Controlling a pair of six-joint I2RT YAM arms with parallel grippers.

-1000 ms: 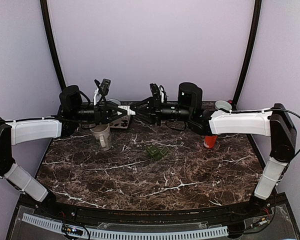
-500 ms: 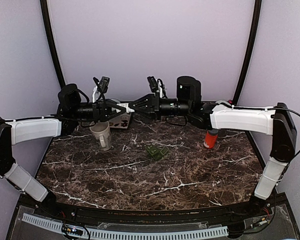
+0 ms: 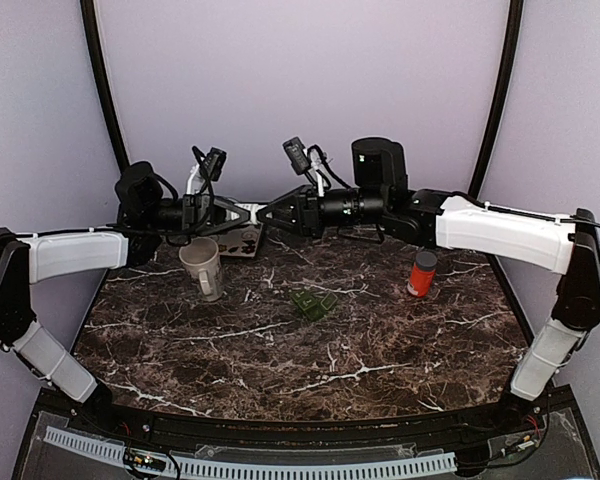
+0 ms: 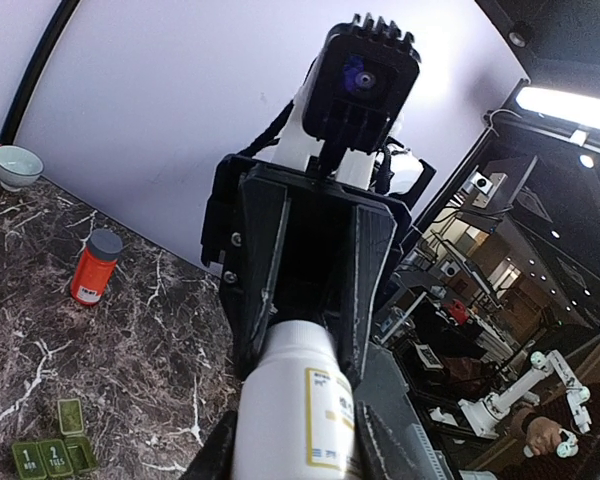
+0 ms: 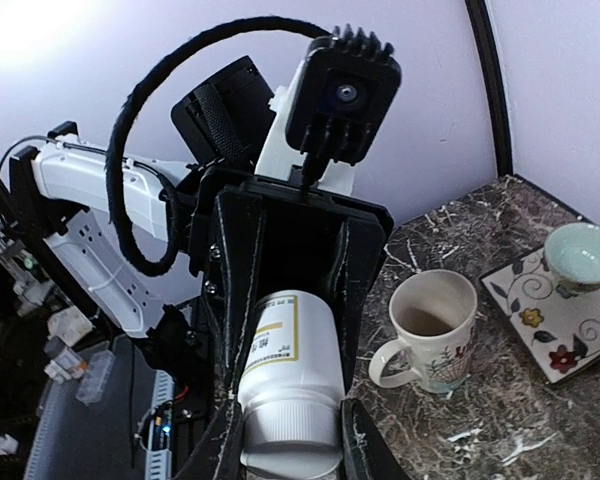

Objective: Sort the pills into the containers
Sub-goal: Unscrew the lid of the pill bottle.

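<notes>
— Pill bottle (image 5: 285,380): where is it?
— Up in the air over the counter's (image 3: 380,350) near half. Left gripper (image 3: 242,213) pinches its base end, right gripper (image 3: 268,213) is clamped round the cap end.

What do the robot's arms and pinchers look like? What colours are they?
Each arm has chunky black joints and a smooth white shell in the middle: the left arm, the right arm. Black cables loop along them. The left gripper and right gripper are black, wedge-shaped, each topped by a small boxy camera.
</notes>
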